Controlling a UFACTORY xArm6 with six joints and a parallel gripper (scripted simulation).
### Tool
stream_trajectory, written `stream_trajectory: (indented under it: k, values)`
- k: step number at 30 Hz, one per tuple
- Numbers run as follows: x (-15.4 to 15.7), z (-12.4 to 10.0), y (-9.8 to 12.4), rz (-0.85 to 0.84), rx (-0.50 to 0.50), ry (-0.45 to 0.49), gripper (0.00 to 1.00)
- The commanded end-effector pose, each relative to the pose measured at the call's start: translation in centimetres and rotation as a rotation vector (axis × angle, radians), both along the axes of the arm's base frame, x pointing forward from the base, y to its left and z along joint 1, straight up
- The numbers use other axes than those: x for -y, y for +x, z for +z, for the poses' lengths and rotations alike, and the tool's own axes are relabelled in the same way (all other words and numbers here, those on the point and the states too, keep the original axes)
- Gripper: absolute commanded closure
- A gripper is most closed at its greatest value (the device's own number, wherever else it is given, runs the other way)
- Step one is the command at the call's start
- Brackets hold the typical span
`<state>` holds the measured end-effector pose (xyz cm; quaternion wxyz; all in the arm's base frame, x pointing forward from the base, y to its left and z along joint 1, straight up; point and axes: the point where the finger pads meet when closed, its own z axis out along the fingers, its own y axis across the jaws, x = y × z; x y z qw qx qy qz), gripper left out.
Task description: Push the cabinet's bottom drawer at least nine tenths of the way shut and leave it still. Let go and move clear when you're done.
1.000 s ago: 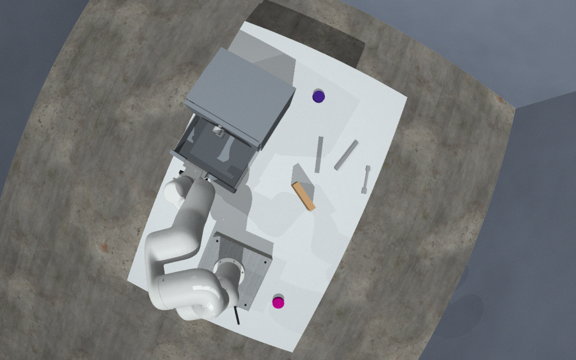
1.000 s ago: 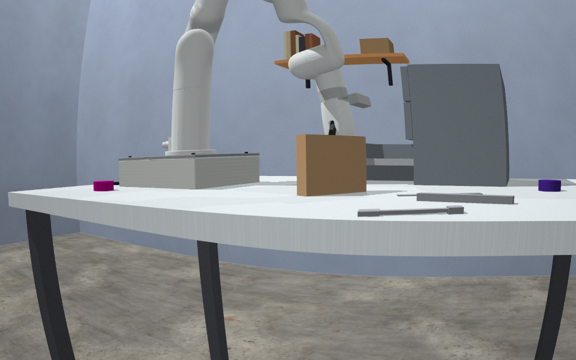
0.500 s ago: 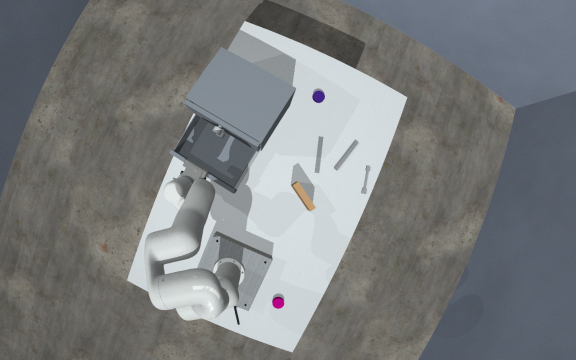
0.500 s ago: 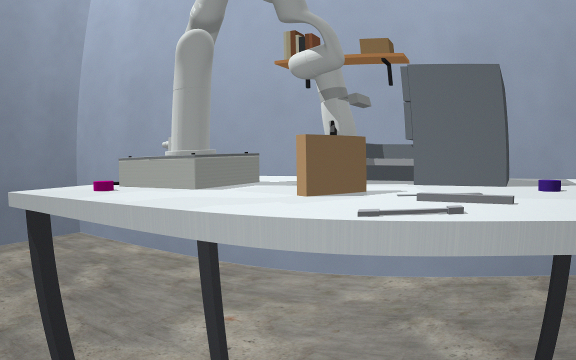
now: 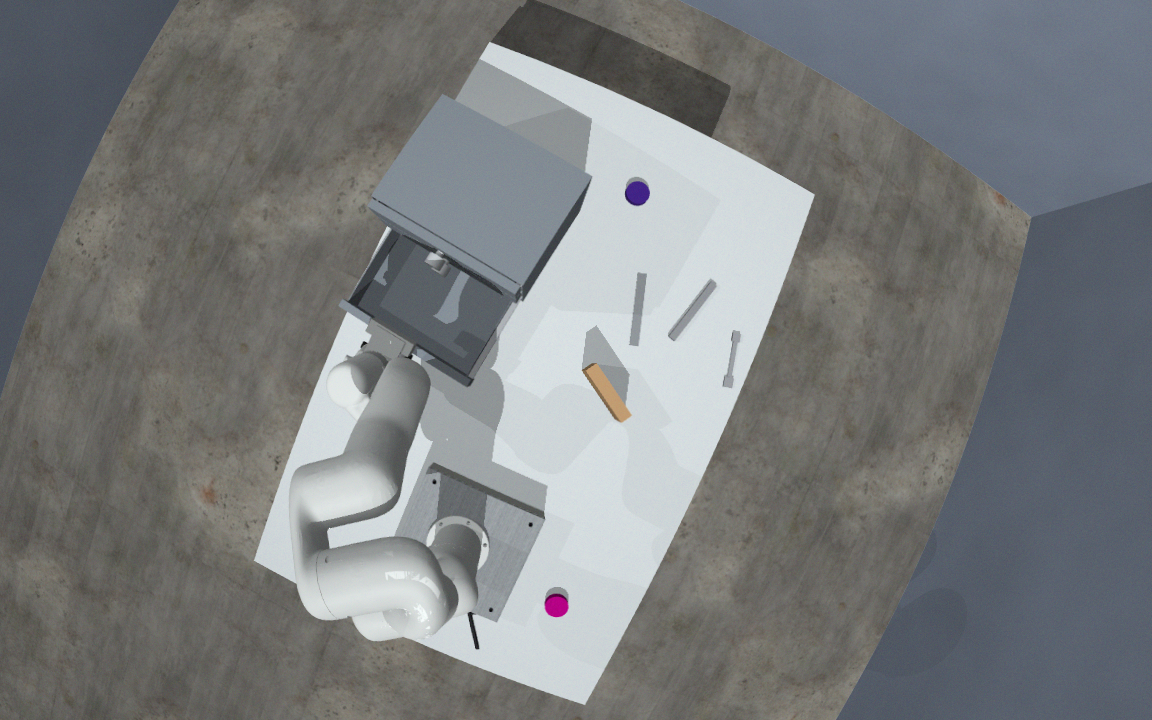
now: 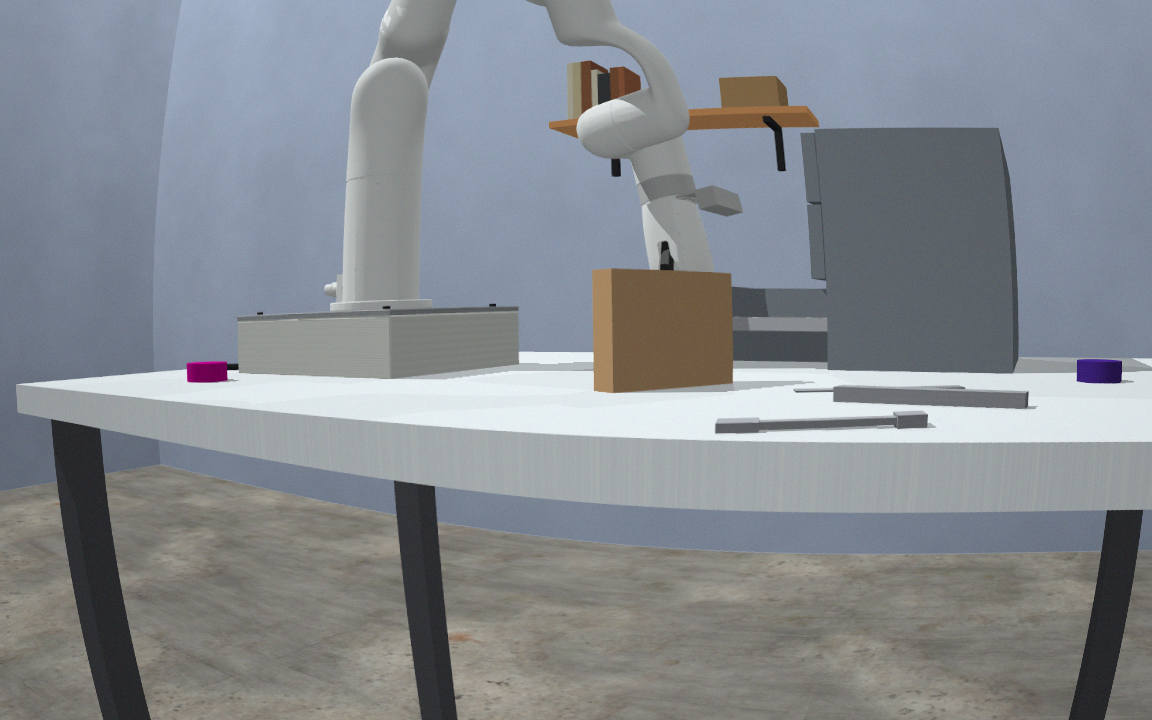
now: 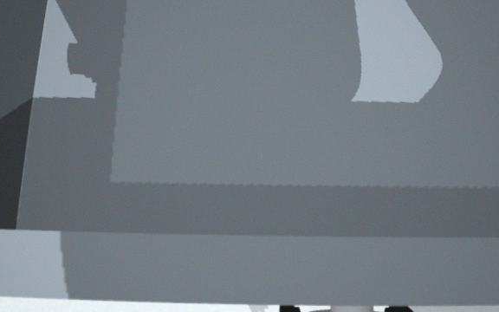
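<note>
The grey cabinet [image 5: 482,192] [image 6: 911,250] stands at the back left of the white table [image 5: 723,268] [image 6: 562,438]. Its bottom drawer [image 5: 423,304] [image 6: 777,322] is pulled far out toward the arm. The wrist view looks down into the drawer's grey inside [image 7: 249,108] over its front wall [image 7: 275,269]. My gripper [image 7: 342,309] is at the outer face of the drawer front, shut on the drawer's pale handle [image 7: 355,308]; only the black fingertips show at the bottom edge. In the overhead view the wrist [image 5: 388,344] hides the fingers; in the side view the brown block hides them.
A brown block [image 5: 607,391] [image 6: 661,329] stands on edge mid-table. Two grey bars [image 5: 637,308] [image 5: 692,309] and a grey rod tool [image 5: 730,358] [image 6: 817,422] lie to the right. A purple disc [image 5: 636,191] [image 6: 1098,369], a magenta disc [image 5: 556,605] [image 6: 206,370] and the arm's base [image 5: 482,537] [image 6: 374,340] also sit on the table.
</note>
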<state>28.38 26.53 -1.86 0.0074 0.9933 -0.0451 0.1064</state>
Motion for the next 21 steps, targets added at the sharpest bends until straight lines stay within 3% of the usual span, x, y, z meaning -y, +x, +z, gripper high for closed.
stream_trajectory:
  k: [1,21]
  values:
    - [-0.03,0.08,0.09,-0.001,0.002,0.001,1.00]
    - [0.03,0.08,0.73,-0.001,0.002,0.001,1.00]
